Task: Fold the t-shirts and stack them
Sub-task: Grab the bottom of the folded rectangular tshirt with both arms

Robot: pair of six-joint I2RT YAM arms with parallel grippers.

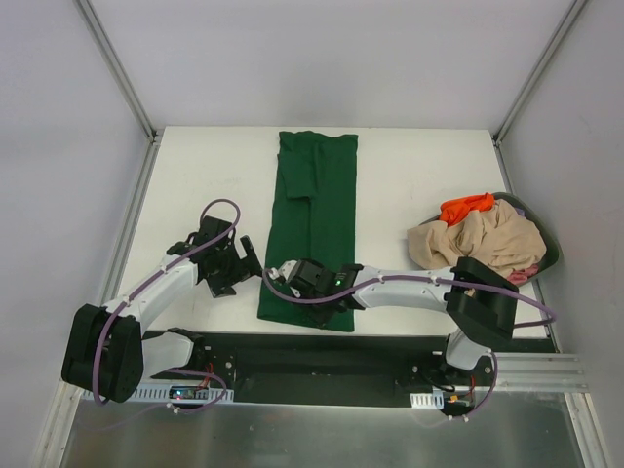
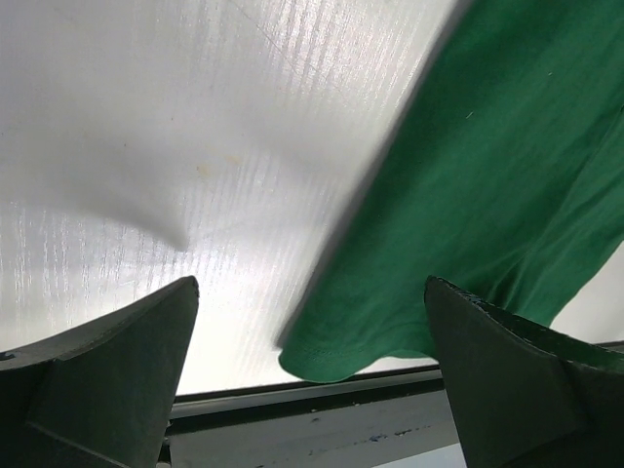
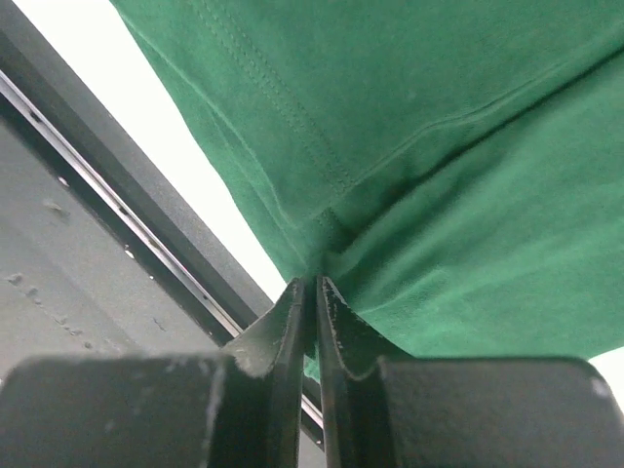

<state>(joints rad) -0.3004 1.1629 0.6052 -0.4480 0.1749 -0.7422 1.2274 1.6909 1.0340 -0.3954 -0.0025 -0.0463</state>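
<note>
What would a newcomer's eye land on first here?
A dark green t-shirt lies centre, folded into a long strip. The right gripper has jaws shut on its near hem; the left gripper is open beside it. At right, beige and orange t-shirts heap in a dark basket.

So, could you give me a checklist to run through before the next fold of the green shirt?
1. Right tool shut on green shirt's near hem: ok.
2. Left tool gripping too: not ok, open beside the hem.
3. The green shirt lies as a flat strip: ok.
4. Both layers pinched: cannot tell.
5. Other shirts in basket, apart from green shirt: ok.
</note>
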